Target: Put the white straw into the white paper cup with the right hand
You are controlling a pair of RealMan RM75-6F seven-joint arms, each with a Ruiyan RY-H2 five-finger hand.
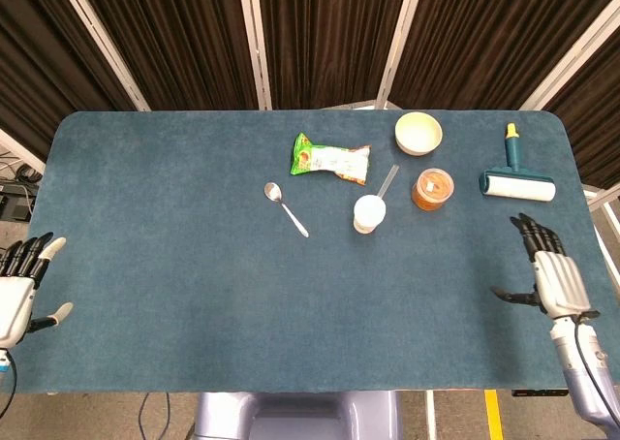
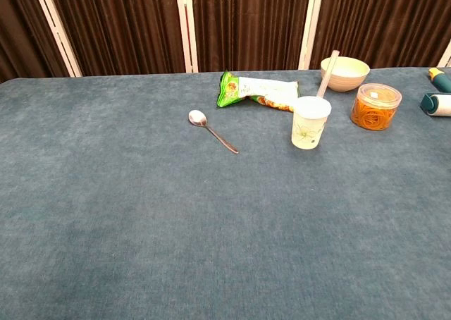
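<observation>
White straw (image 1: 387, 180) stands tilted in the white paper cup (image 1: 368, 212), top end leaning toward the bowl (image 1: 418, 133). Cup sits upright mid-desk (image 1: 174, 266), just beside the orange-filled clear jar (image 1: 432, 188) on its right. Right hand (image 1: 550, 273) hangs over the desk's right edge, well apart from the cup, fingers (image 1: 535, 232) spread, holding nothing. Left hand (image 1: 17, 287) sits off the left edge, fingers apart, empty too. Neither hand shows in the chest view. Green snack packet (image 1: 330, 157) lies behind the cup, spoon (image 1: 286, 207) to its left. Lint roller (image 1: 518, 177) lies near the far right edge.
</observation>
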